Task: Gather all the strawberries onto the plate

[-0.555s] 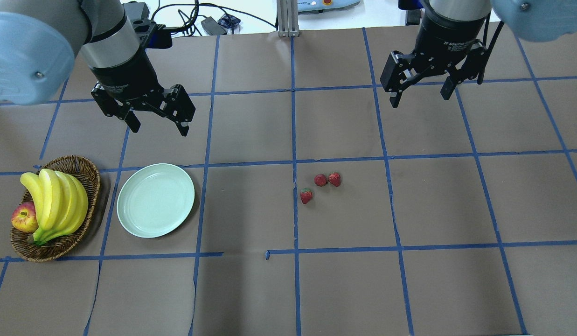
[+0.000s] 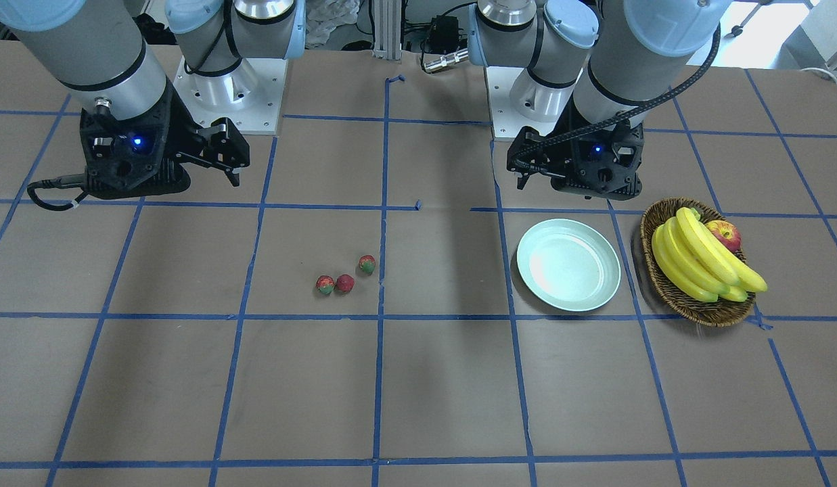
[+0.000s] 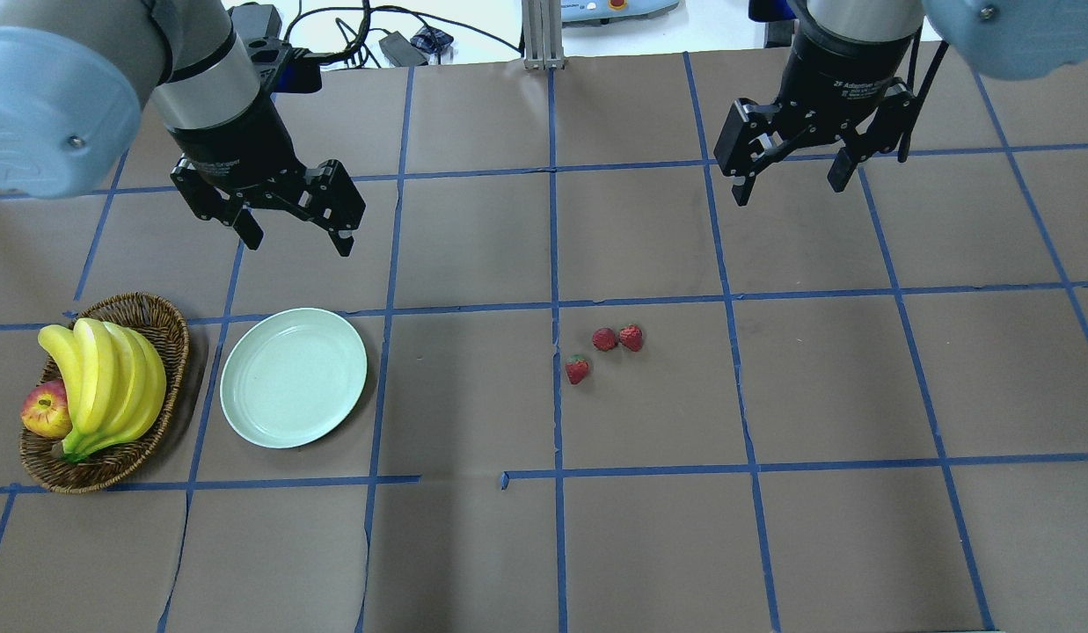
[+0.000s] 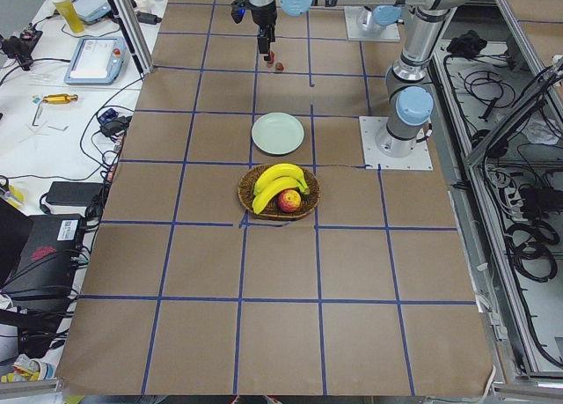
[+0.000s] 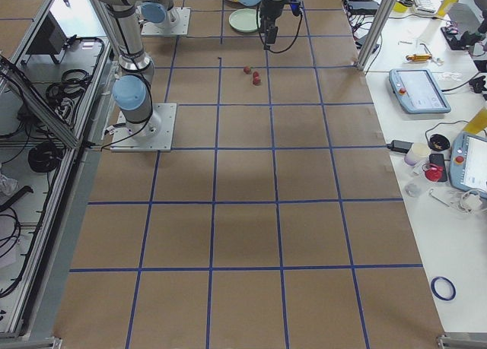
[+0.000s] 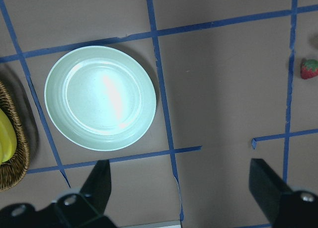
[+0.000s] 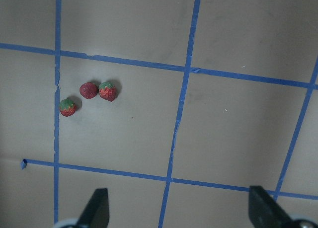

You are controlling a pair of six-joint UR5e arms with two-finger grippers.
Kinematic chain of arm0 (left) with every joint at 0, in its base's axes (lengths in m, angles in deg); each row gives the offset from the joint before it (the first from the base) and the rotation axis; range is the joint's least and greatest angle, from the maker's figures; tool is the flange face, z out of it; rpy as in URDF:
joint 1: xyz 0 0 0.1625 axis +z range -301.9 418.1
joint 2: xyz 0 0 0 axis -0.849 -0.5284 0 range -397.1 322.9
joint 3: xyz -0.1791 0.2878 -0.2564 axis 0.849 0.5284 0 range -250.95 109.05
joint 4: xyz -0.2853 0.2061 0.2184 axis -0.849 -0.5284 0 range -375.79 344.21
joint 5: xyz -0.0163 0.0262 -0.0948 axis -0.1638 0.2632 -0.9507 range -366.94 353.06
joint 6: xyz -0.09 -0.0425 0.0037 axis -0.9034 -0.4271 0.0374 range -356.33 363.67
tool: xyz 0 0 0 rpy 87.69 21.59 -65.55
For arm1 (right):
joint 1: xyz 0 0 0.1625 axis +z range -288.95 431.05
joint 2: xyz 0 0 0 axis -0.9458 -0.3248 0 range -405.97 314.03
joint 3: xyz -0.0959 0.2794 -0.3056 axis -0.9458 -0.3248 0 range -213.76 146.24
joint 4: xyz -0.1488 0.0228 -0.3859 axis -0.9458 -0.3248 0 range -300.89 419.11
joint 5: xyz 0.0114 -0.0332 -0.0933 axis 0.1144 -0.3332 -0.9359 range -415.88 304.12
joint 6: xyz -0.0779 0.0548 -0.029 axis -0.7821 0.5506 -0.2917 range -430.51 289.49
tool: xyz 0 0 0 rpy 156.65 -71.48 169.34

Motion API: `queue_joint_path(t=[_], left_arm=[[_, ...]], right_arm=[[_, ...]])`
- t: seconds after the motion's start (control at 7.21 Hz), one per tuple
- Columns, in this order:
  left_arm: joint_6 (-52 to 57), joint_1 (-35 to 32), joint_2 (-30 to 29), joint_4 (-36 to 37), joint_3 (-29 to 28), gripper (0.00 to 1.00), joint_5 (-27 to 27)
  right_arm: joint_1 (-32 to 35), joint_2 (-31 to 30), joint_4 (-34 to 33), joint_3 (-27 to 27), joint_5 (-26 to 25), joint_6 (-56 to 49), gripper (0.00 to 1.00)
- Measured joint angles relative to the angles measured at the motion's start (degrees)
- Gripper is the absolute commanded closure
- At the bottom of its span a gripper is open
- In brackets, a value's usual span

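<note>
Step judged: opening approach, 0 collected. 3 strawberries [image 3: 604, 339] lie clustered right of overhead centre; plate [image 3: 293, 378] bare, lower left. Left end effector [image 3: 299, 242] and right end effector [image 3: 791, 187] hang spread, holding nothing, upper frame. Next: right end effector lowers over 1 berry.

- Cropped the wicker basket [image 6: 11, 158] at the left wrist view's left edge.
- Hid part of the apple [image 3: 42, 413] behind the bananas [image 3: 104, 382] overhead.
- Rendered the strawberries [image 4: 279, 66] too small to count from exterior left.
</note>
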Motion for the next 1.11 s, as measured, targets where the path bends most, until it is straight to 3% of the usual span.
queue_joint_path(t=[1.11], left_arm=[[-0.9,0.0,0.2,0.1,0.2,0.0,-0.2]], right_arm=[[0.0,0.2,-0.3,0.3,0.4,0.5,0.0]])
